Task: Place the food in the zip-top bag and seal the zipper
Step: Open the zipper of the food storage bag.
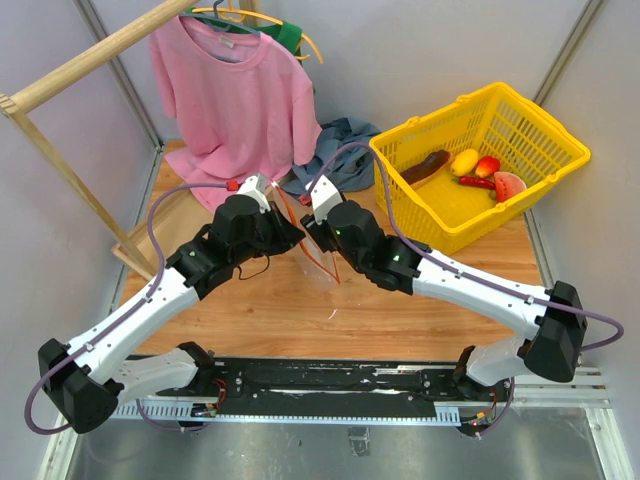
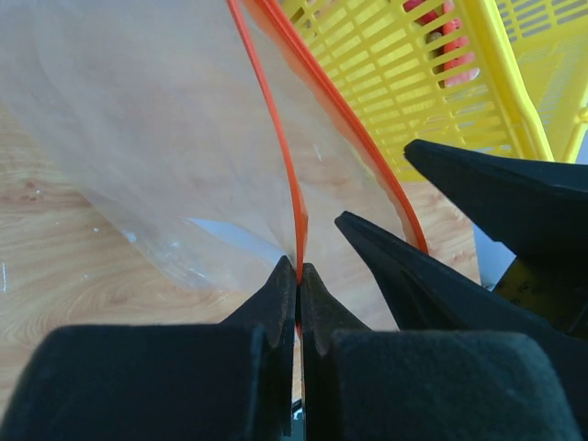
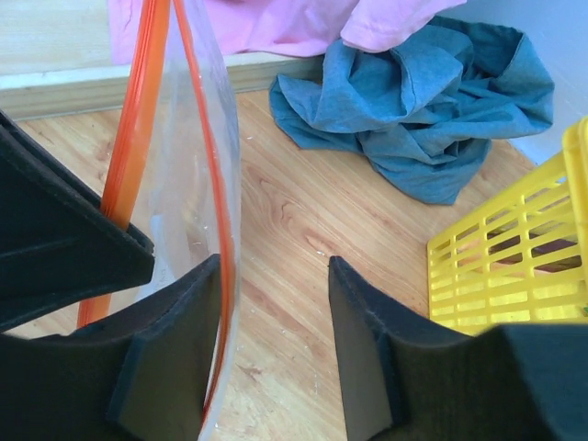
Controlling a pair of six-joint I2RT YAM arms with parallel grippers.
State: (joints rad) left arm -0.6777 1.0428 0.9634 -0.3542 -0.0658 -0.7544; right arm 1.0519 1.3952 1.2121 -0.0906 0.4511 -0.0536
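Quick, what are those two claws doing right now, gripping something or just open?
Left gripper: closed, pinching the zipper of the zip-top bag.
Right gripper: open, holding nothing, next to the bag's mouth.

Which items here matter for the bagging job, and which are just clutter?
Job: zip-top bag, its zipper pinched by the left gripper, open right gripper, watermelon slice, yellow fruit, red pepper piece, chili, dark elongated piece.
Lying about: pink T-shirt, blue cloth, wooden rack; yellow basket only holds the food.
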